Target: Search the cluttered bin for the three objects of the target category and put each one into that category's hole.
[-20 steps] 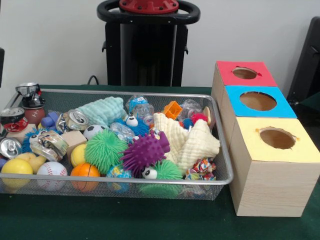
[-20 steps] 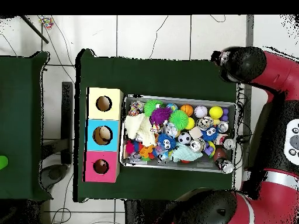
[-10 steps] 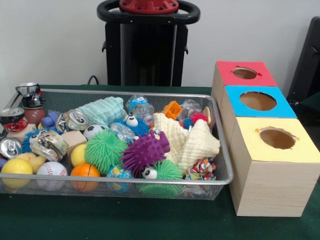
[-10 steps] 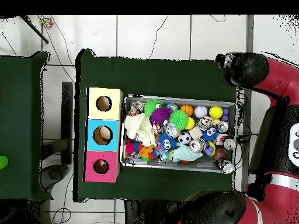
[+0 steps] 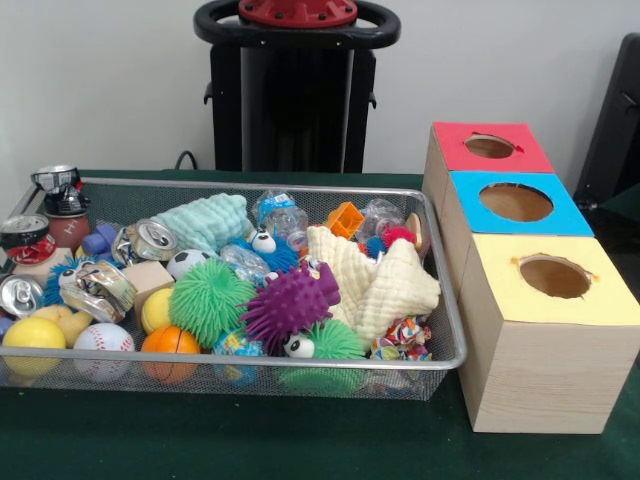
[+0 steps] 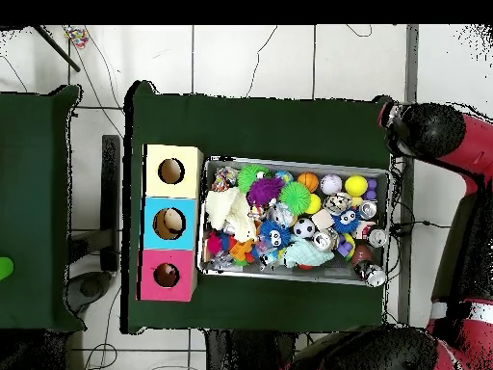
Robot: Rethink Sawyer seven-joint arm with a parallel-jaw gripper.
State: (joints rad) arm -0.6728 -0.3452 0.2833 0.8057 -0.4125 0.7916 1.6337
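A wire mesh bin [image 5: 250,185] is packed with toys and scraps. Crushed cans [image 5: 152,238] lie at its left end, next to a baseball [image 5: 103,338], an orange ball [image 5: 170,341] and a yellow ball [image 5: 33,333]. A green spiky ball [image 5: 209,300] and a purple spiky toy [image 5: 290,303] sit at the front middle. A cream cloth [image 5: 375,280], a mint cloth [image 5: 205,222] and crumpled clear bottles [image 5: 282,215] fill the rest. To the right stand three boxes with round holes: red [image 5: 450,140], blue [image 5: 470,190], yellow [image 5: 500,280]. Only the overhead view shows my gripper.
In the overhead view a red and black arm link [image 6: 438,130] hangs beyond the table's right edge, past the bin [image 6: 294,162]. The green table cloth [image 5: 300,440] runs along the front of the bin and boxes. A second green table [image 6: 34,193] stands at the left.
In the overhead view the arm link has swung further right, away from the table. The bin's contents and the boxes are as before.
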